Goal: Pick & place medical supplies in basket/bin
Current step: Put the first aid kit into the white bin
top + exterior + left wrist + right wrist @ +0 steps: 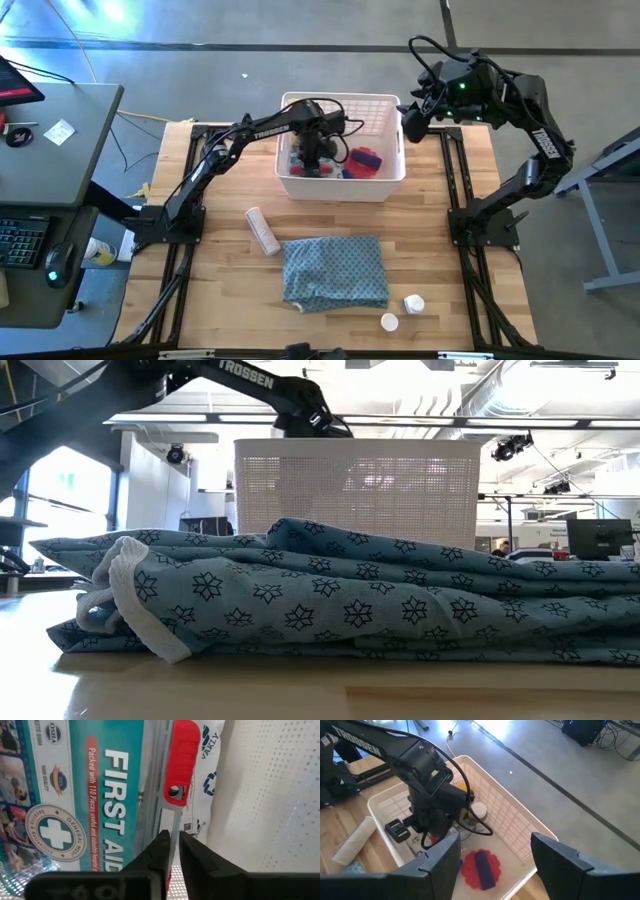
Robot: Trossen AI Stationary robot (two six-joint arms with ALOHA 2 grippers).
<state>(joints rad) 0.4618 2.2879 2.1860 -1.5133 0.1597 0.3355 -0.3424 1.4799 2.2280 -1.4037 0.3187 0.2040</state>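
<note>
Left gripper (318, 165) is down inside the white rectangular latticed plastic basket (390, 108), which sits at the far middle of the wooden table (220, 280). Wrist camera shows its two dark fingers (159, 851) nearly together, at the edge of one clear plastic first-aid case with teal print and red ribbed latches (181, 757); behind it stands one white printed pouch (207, 780).

Also in the basket: one pink-red scalloped disc with a blue piece on top (481, 866), one white-capped bottle (479, 810), and a glimpse of something yellow (462, 785).

Out on the table, one white roll-shaped tube (263, 230) lies beside one blue-grey star-patterned cloth (334, 270), and two small white round containers (413, 303) sit near the front right corner, well apart from the basket.

Right gripper (495, 851) hangs high beside the basket's right end, fingers wide apart, carrying nothing.
</note>
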